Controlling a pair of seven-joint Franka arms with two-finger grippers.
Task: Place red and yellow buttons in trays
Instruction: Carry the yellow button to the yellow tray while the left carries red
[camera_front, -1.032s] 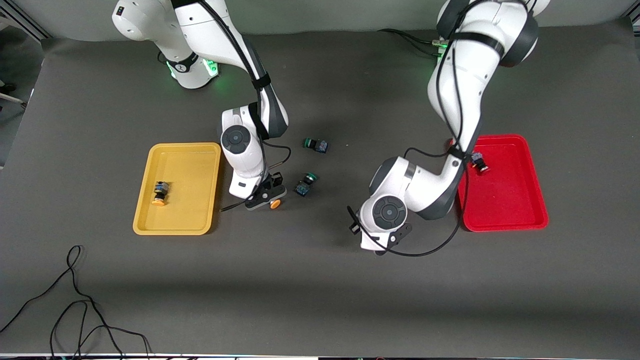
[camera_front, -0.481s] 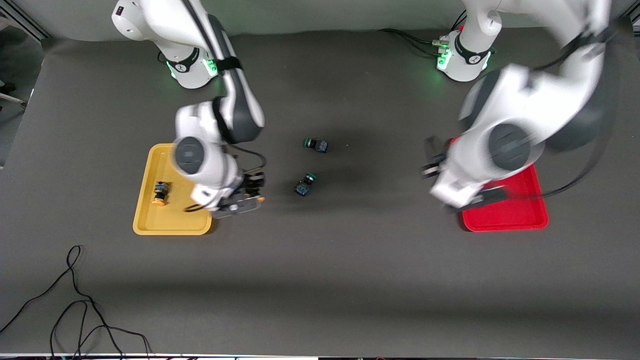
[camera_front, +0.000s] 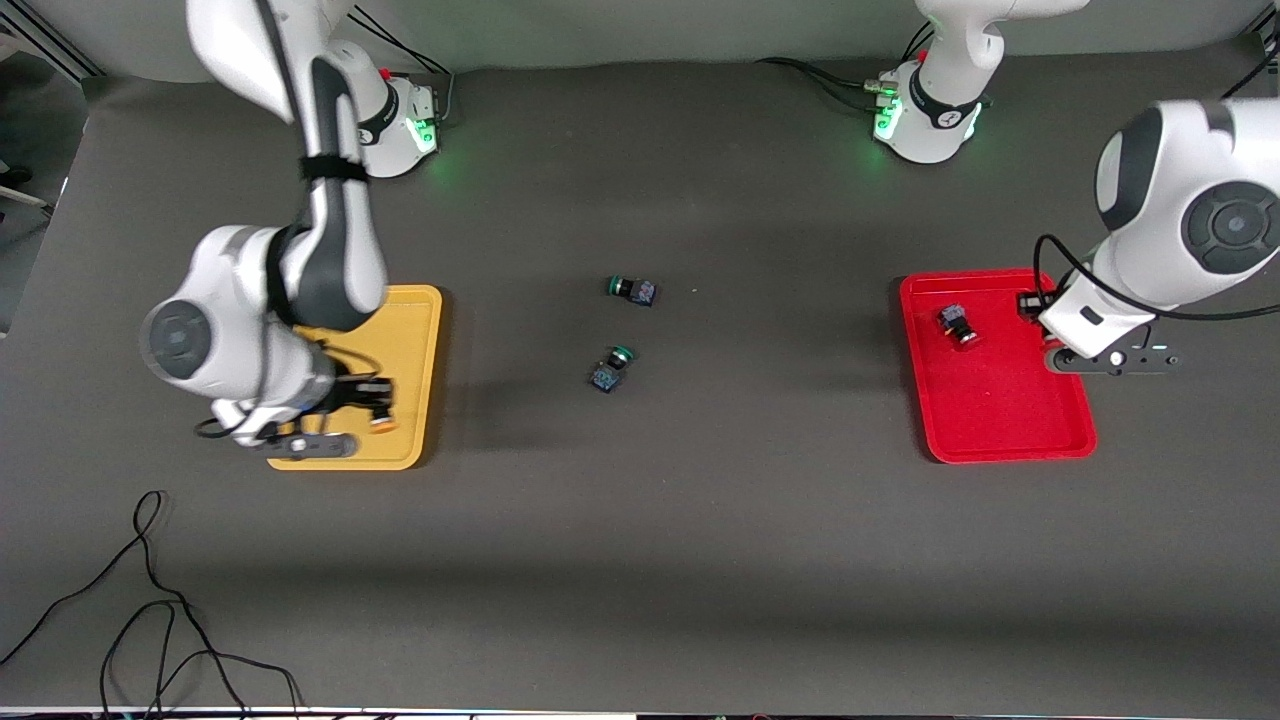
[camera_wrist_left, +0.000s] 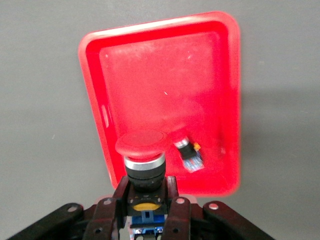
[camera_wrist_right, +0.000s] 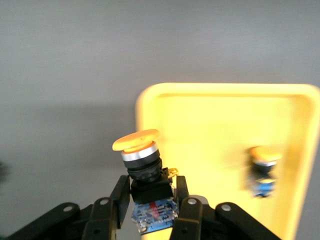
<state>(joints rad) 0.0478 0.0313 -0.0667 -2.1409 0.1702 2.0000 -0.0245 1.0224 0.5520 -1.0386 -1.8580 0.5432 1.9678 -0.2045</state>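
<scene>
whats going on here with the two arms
Both arms are carrying push buttons to trays. The right gripper holds a yellow-capped button over the yellow tray, where another yellow button already lies. The left gripper holds a red-capped button over the red tray, which already has one red button. Two green-capped buttons sit on the table between the trays.

White arms (camera_front: 300, 130), black cables

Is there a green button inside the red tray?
No, the red tray holds only one button with a red cap; both green buttons lie on the table mid-way.
</scene>
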